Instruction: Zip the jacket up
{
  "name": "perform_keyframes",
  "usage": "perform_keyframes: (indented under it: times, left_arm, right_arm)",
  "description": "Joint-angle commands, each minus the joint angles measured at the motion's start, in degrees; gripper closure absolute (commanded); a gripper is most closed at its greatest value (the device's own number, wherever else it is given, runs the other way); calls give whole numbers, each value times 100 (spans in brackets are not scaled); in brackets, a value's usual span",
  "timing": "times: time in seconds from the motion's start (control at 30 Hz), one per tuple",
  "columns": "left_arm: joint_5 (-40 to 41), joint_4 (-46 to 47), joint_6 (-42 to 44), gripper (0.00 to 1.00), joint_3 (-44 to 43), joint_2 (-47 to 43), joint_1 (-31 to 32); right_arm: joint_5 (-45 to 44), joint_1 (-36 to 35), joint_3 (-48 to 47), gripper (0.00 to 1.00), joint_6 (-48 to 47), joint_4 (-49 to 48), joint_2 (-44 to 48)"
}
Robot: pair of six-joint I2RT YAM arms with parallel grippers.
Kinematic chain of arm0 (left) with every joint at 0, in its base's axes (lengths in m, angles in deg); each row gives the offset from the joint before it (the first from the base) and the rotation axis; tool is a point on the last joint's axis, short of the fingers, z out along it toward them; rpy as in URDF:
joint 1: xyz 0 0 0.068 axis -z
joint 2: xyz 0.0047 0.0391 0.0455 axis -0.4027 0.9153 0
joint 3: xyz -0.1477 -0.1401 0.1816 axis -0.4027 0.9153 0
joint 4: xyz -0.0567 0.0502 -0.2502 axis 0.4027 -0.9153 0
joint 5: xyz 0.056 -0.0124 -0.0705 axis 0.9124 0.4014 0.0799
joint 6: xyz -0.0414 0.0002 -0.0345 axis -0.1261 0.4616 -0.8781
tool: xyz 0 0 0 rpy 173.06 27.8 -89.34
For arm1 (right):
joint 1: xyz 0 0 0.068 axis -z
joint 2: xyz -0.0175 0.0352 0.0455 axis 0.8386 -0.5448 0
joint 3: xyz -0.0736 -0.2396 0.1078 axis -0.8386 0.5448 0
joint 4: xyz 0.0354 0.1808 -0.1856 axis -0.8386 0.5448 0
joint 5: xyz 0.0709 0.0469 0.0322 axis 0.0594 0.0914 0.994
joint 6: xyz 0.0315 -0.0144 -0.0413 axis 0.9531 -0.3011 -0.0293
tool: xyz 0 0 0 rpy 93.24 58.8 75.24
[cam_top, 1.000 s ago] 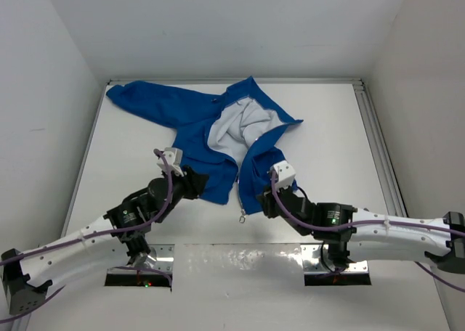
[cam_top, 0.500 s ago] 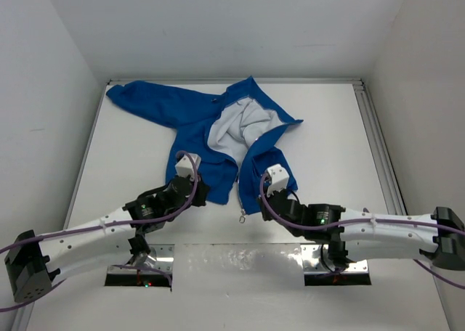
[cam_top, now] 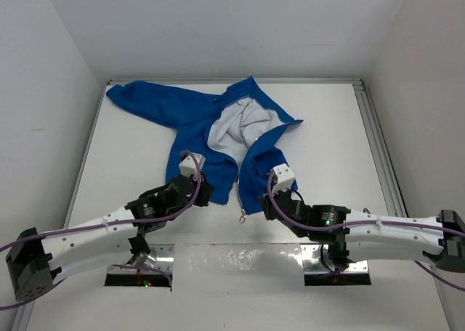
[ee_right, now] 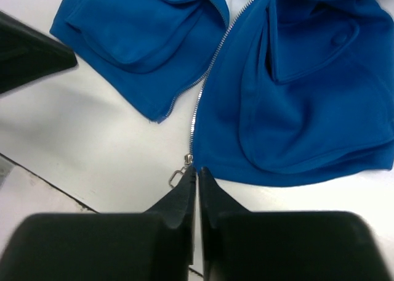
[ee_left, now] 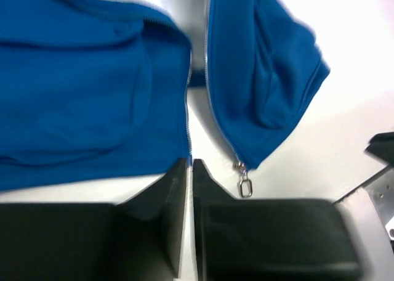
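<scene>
The blue jacket [cam_top: 192, 120] lies unzipped on the white table, grey lining showing. Its left front panel [ee_left: 92, 96] and right front panel [ee_right: 295, 108] end side by side at the near hem, zipper edges apart. The metal zipper pull [cam_top: 241, 216] lies on the table below the right panel's corner. My left gripper [ee_left: 189, 164] is shut to a thin slit, its tips above the left panel's bottom zipper corner. My right gripper [ee_right: 197, 169] is shut likewise, tips above the right panel's corner beside the zipper pull [ee_right: 178, 176]. No fabric shows between either pair of fingers.
A shiny metal plate [cam_top: 240, 262] spans the near edge between the arm bases. Aluminium rails [cam_top: 378, 142] border the table, with white walls around it. A jacket sleeve [cam_top: 138, 99] stretches to the back left corner.
The left gripper has moved right and toward the hem's zipper corner. Both grippers have closed. The right gripper shifted only slightly near the pull. The jacket has not moved.
</scene>
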Motion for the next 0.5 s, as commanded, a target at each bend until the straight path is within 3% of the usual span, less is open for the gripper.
perform_keyframes:
  times: [0.0,0.13,0.3,0.47]
  left_arm:
    - [-402,331,106,99,34,402,39]
    - [-359,331,220,100,-1,798,83]
    - [-114,366,308,76,-282,1676,83]
    - [334,340,431,71,-668,2529,83]
  right_arm:
    - [-95,-12,-18,100,116,-120,-171]
    - [-103,-12,-27,100,81,-260,-356]
    - [28,-12,78,100,99,-462,-427]
    - [230,-12,280,100,231,-707,-532]
